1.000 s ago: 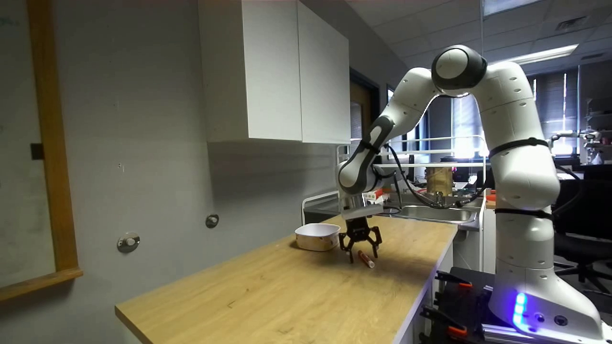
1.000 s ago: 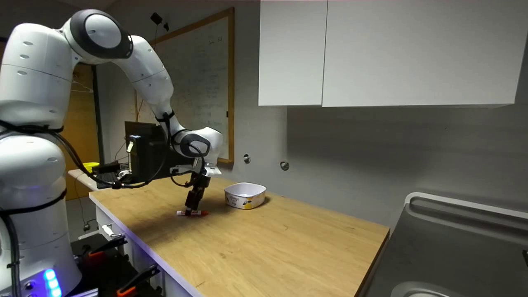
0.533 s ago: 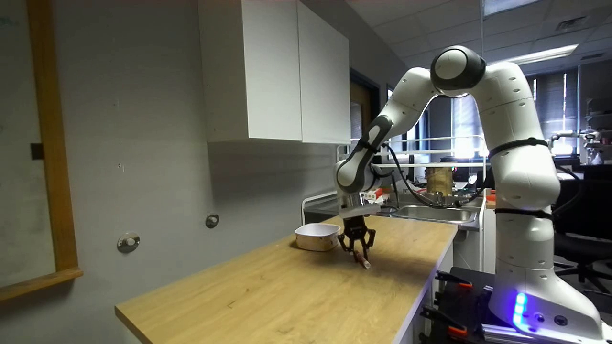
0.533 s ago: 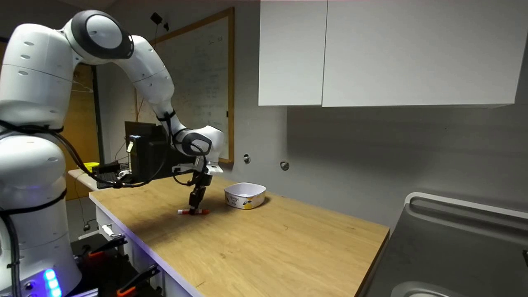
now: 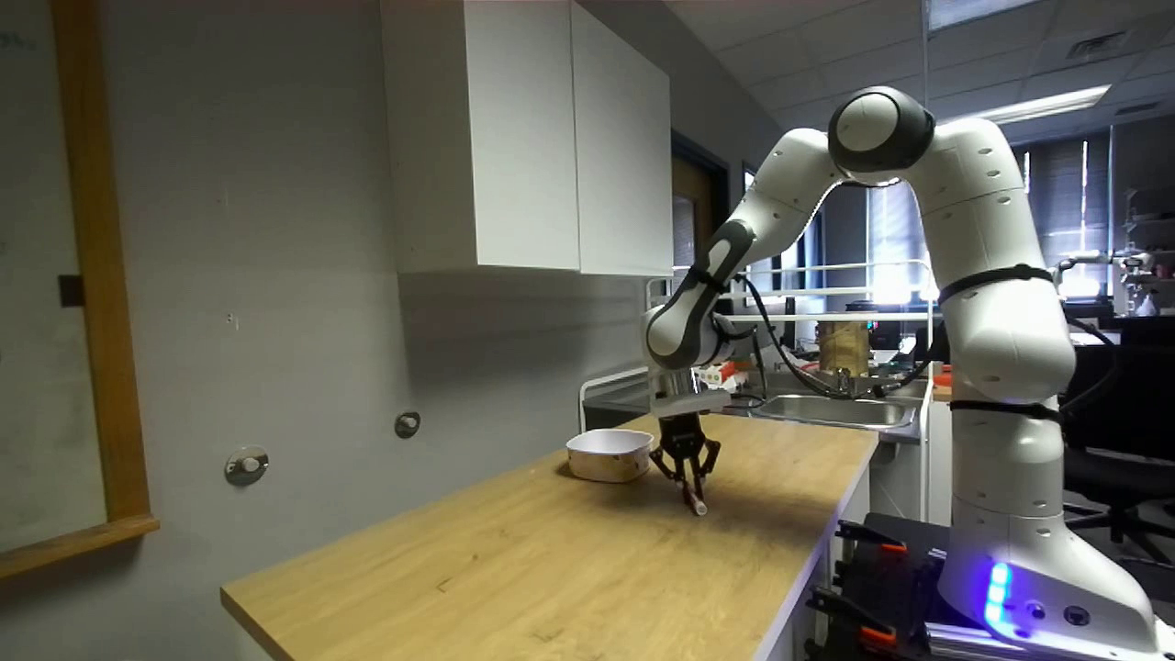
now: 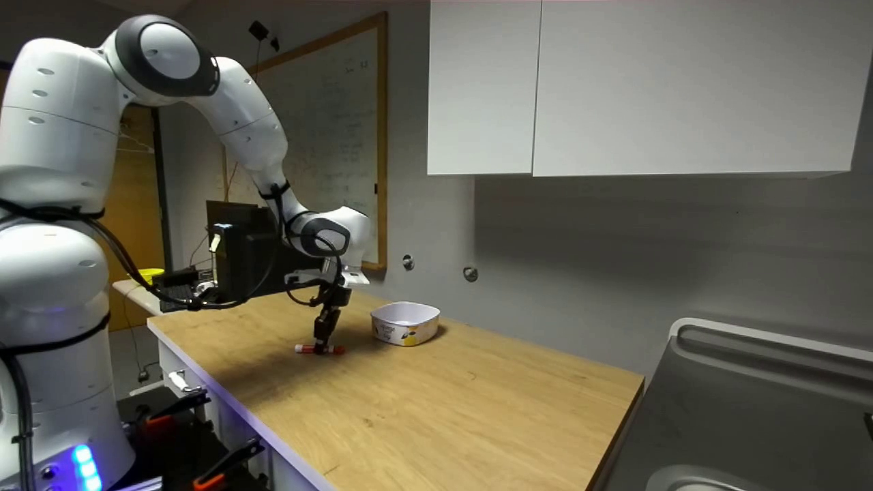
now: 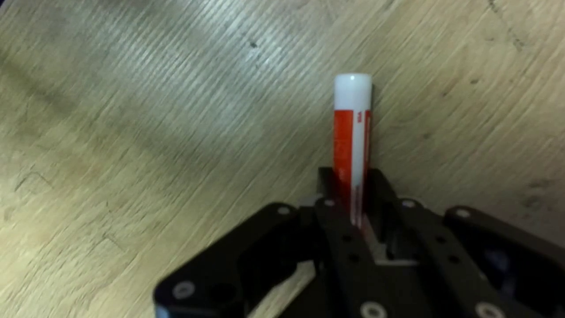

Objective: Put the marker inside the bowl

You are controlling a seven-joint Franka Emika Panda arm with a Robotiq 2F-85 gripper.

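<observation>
Nearest is the table point(image 5: 514, 569), pale wood with fine streaks. At its surface is the marker point(image 7: 352, 145), a smooth cylinder, red with white end. The gripper point(image 7: 352, 181) is closed on it, touching both sides. Farther, apart, stands the bowl point(image 5: 609, 469), round-cornered, white inside.

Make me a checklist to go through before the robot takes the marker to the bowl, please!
1. Is the claw shut on the marker? Ok: it looks pinched from both sides.
2. Is the marker off the table? Cannot tell: it is right down by the wood, and any gap is too small to see.
3. Is the bowl the right way up? Ok: its open side faces up.
4. Is there nothing inside the bowl? Cannot tell: no view shows its whole floor.
5. Is the claw over the bowl? Not ok: it is beside it and low, so it should probably go up before going across.
</observation>
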